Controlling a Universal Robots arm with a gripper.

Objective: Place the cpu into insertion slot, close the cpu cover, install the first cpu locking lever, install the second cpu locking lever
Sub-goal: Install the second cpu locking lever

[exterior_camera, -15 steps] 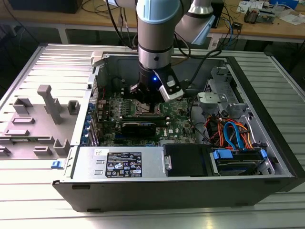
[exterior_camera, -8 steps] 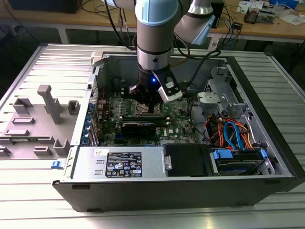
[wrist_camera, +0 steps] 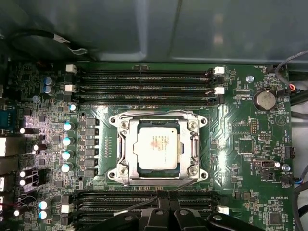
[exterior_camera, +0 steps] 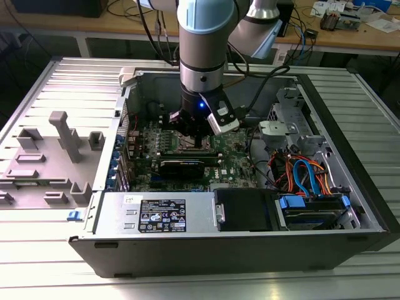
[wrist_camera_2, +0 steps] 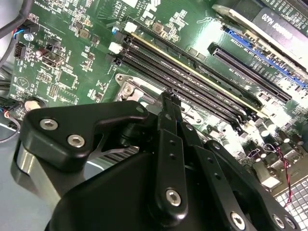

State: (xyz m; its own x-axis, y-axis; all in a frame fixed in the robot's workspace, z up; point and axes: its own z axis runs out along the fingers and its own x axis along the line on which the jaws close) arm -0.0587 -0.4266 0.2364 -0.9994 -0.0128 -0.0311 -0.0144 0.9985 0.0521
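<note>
- One gripper (wrist_camera: 163, 211) hangs just beside the insertion slot (wrist_camera: 159, 180), at its edge toward the nearer memory slots (wrist_camera: 144, 198); its fingers look pressed together, grasping nothing.
- The cpu (wrist_camera: 158, 146) sits in the socket — the cpu cover (wrist_camera: 159, 118) framing it.

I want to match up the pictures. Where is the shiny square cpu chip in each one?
Exterior view: the cpu sits under the gripper, too hidden to point at.
First wrist view: the cpu lies in the insertion slot, middle of the green board.
Second wrist view: the socket's silvery corner peeks out past the black gripper; the chip itself is hidden.
Shared landmark: the long black memory slots beside the socket.
</note>
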